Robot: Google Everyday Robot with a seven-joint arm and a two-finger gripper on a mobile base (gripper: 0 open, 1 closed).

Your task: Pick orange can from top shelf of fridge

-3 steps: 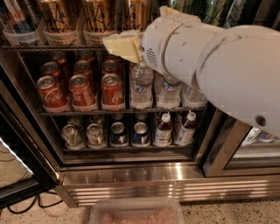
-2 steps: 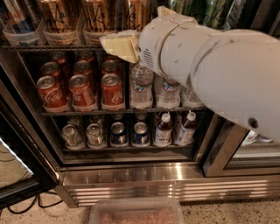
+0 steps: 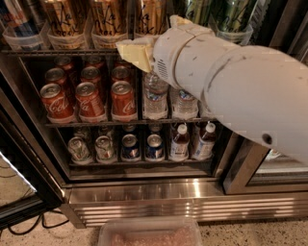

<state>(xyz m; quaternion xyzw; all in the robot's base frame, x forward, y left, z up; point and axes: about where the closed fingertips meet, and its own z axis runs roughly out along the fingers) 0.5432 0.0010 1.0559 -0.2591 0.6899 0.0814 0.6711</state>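
Note:
Three tall orange cans stand in clear trays on the top shelf (image 3: 57, 51) of the fridge (image 3: 144, 190): left (image 3: 65, 19), middle (image 3: 108, 17) and right (image 3: 150, 14). My gripper (image 3: 142, 45), with yellowish pads at the end of the big white arm (image 3: 240, 81), is at the shelf's front rail. It sits just below and in front of the right orange can. The arm hides the shelf to the right of that can.
Green cans (image 3: 231, 14) stand at the top right and a blue can (image 3: 14, 21) at the top left. Below are red cola cans (image 3: 89, 98), water bottles (image 3: 155, 96), and more cans and bottles (image 3: 154, 144). The open door (image 3: 19, 192) is at the left. A plastic bin (image 3: 149, 233) is at the bottom.
The arm has shifted only slightly. The gripper stays by the right orange can at the top shelf's front rail.

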